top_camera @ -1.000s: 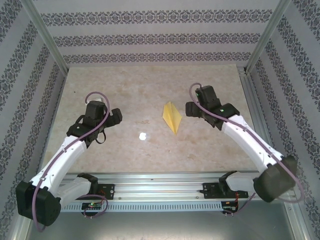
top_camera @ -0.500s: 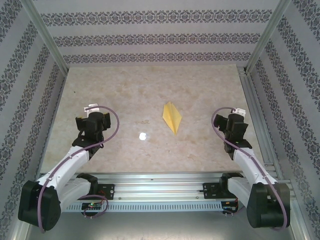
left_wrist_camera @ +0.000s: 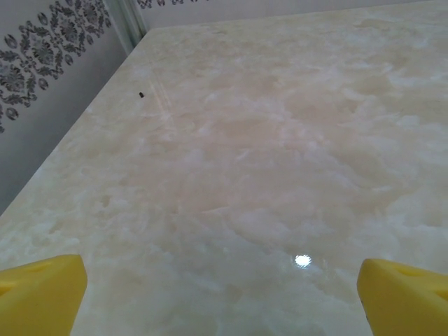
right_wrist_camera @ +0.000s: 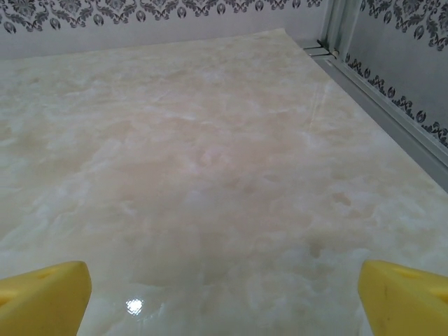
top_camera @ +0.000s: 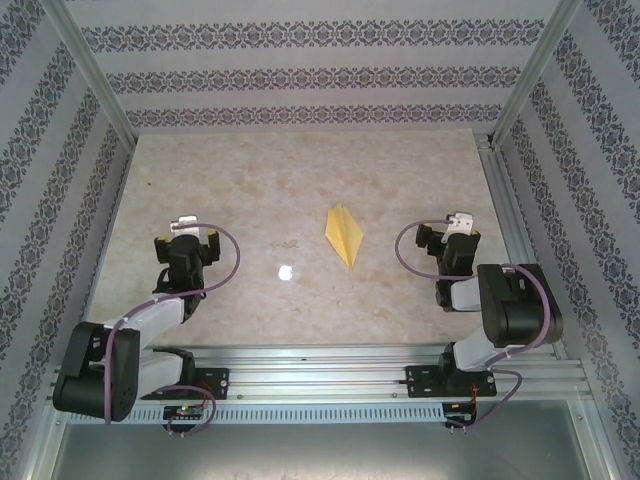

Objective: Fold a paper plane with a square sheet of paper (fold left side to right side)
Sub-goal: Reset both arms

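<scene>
Fingers of your left gripper and of your right gripper stand spread wide above the table, and you see the paper plane lying flat between them, at the left's three o'clock and the right's nine o'clock, well apart from both.

No text, label, brand, number or sign can be read anywhere; the patterned walls carry floral ornament, and the table has an unmarked marbled top.

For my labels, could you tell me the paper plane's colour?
The plane is mustard yellow, clearest from the top view.
</scene>
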You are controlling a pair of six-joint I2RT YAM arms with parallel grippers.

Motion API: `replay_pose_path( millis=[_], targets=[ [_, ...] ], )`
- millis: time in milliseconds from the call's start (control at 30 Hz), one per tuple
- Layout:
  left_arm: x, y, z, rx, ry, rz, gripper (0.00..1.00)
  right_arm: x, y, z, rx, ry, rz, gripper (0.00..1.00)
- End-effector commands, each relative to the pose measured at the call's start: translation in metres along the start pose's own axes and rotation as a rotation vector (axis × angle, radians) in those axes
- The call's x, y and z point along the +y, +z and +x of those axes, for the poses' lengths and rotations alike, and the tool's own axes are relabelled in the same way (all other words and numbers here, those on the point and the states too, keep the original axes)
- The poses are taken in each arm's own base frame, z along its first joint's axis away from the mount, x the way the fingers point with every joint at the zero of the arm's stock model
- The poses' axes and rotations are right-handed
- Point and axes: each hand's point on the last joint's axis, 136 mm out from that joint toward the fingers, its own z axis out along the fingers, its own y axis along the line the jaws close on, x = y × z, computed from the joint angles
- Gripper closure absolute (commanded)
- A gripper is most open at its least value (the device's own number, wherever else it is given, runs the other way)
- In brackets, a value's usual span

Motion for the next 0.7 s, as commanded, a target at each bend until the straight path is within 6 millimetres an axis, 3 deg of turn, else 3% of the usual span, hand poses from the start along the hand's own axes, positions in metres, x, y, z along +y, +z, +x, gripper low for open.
replay_pose_path(
  millis=[0, 100, 200, 300, 367, 667],
  targets=[
    [-0.013, 0.001, -0.036, -0.176, -0.031, 0.101, 0.0, 0.006, 0.006, -0.048, -0.15, 0.02, -0.036, 0.02],
    [-0.022, 0.01, -0.041, -0.187, -0.009, 0.138, 0.0, 0.008, 0.007, -0.038, -0.085, 0.003, -0.044, 0.02],
    [-0.036, 0.019, -0.04, -0.182, -0.018, 0.214, 0.0, 0.008, 0.008, -0.046, -0.126, 0.012, -0.043, 0.02],
    [-0.045, 0.037, -0.022, -0.152, -0.009, 0.227, 0.0, 0.008, 0.008, -0.046, -0.128, 0.008, -0.042, 0.02],
    [-0.051, 0.048, -0.022, -0.112, 0.006, 0.237, 0.0, 0.008, 0.008, -0.046, -0.128, 0.009, -0.041, 0.02],
    [-0.049, 0.05, -0.019, -0.092, -0.002, 0.247, 0.0, 0.026, 0.003, -0.046, -0.146, -0.052, -0.107, 0.02]
  ],
)
